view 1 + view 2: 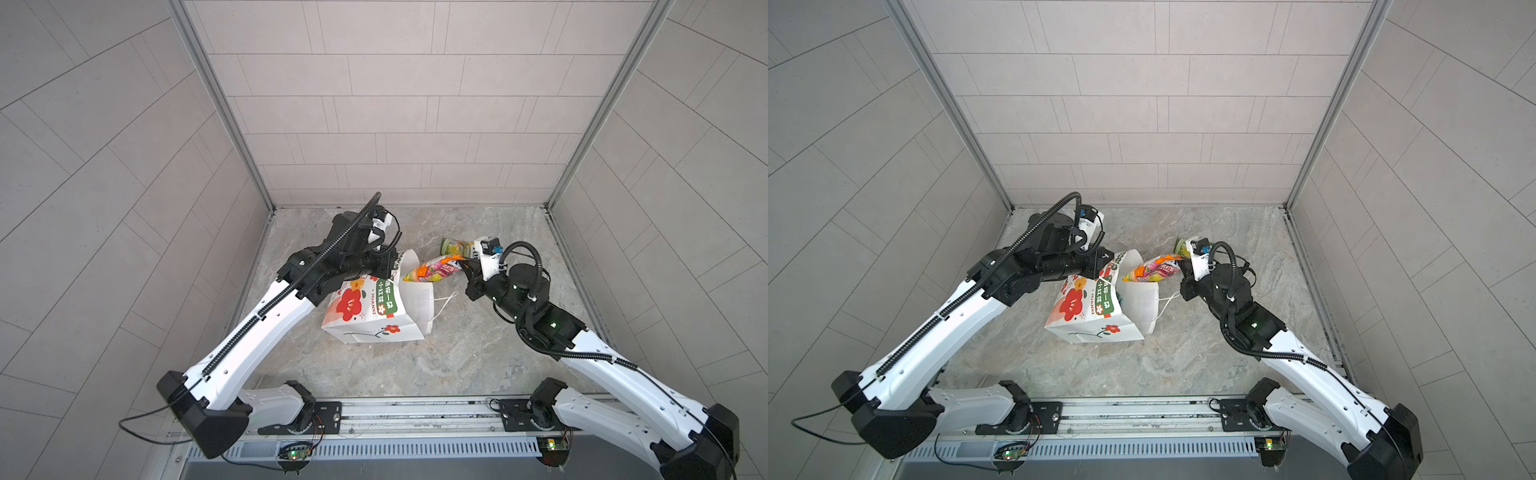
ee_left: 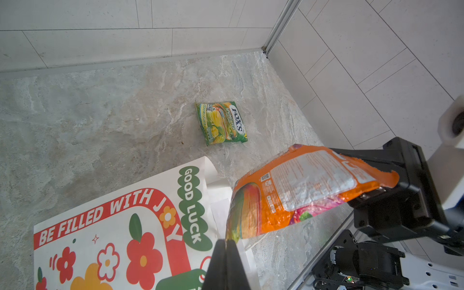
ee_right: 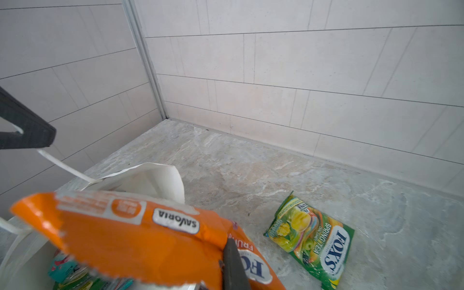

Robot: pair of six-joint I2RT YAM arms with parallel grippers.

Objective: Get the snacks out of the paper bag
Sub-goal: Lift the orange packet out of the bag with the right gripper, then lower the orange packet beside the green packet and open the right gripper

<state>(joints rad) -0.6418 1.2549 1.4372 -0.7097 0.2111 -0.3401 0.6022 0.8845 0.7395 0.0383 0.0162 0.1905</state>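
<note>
Orange-pink FOX'S pouch (image 3: 140,241) hung pinched at one end in the clenched right hand (image 1: 466,267), just above the open mouth of the paper bag (image 1: 365,320). Left hand (image 2: 226,244) was clamped on the bag's white cord handle (image 3: 65,165). More pouches (image 3: 67,272) lay inside the bag, beneath the right hand; one green-yellow pouch (image 3: 311,241) lay on the worktop (image 1: 415,365) just beyond it

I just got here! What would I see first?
The bright orange pouch, pinched in the right gripper and hanging over the mouth of the flowery paper bag. The left gripper holds the bag by its cord handle, and a green pouch lies flat on the table beyond it.
</note>
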